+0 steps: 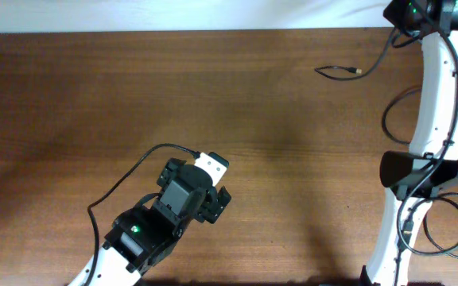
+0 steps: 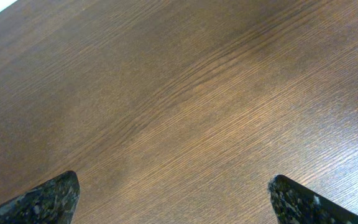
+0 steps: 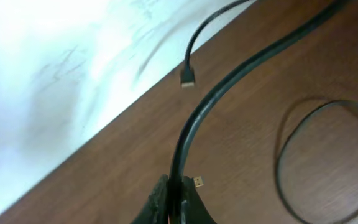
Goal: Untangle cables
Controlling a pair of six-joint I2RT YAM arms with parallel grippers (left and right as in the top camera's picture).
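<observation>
My right gripper point(image 3: 174, 198) is shut on a black cable point(image 3: 229, 81) that runs up and to the right across the wood. A second thin cable ends in a small plug point(image 3: 188, 78) near the white backdrop. A small gold-tipped plug point(image 3: 197, 182) lies just right of the jaws, and a thin cable loop point(image 3: 291, 130) lies further right. In the overhead view my right gripper point(image 1: 404, 20) is at the far right corner, with a cable and its metallic plug point(image 1: 356, 71) trailing left of it. My left gripper point(image 2: 179, 199) is open and empty over bare wood; in the overhead view it point(image 1: 215, 199) is at front centre-left.
The wooden table point(image 1: 94, 103) fills the view, with a white backdrop point(image 1: 173, 12) along its far edge. The right arm's white link point(image 1: 436, 95) stands along the right side, with black wire loops point(image 1: 452, 230) around its base. A black wire point(image 1: 126, 179) trails from the left arm.
</observation>
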